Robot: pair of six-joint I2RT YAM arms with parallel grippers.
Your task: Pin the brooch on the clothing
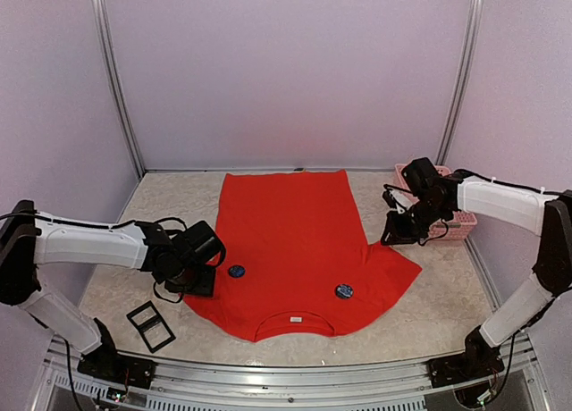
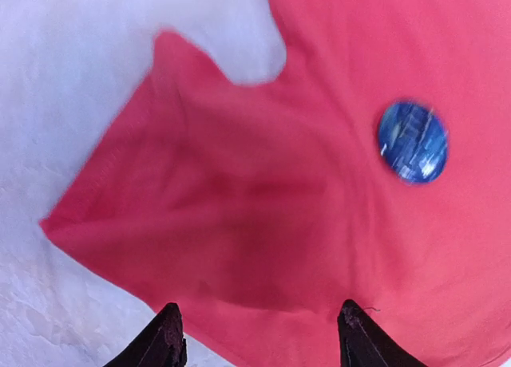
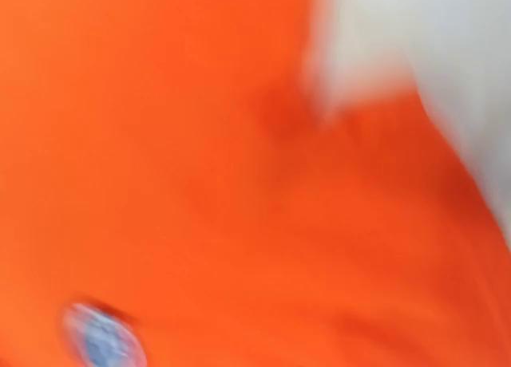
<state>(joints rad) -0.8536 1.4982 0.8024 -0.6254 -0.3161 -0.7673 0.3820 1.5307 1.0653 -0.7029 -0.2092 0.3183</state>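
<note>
My L jaws open, empty, over bright red fabric T-shirt (image 1: 295, 232) sleeve; round blue brooch (image 2: 412, 141) just ahead-right, nearer them than R jaws, whose state I can't tell

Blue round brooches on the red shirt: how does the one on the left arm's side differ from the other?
The left blue round brooch lies by a sleeve; the right blue round brooch lies nearer the neckline. The open left hand hovers close to the left brooch; the right hand is farther from the right brooch, at the shirt's edge. Both are dark blue and rest on the bright red fabric T-shirt.
</note>
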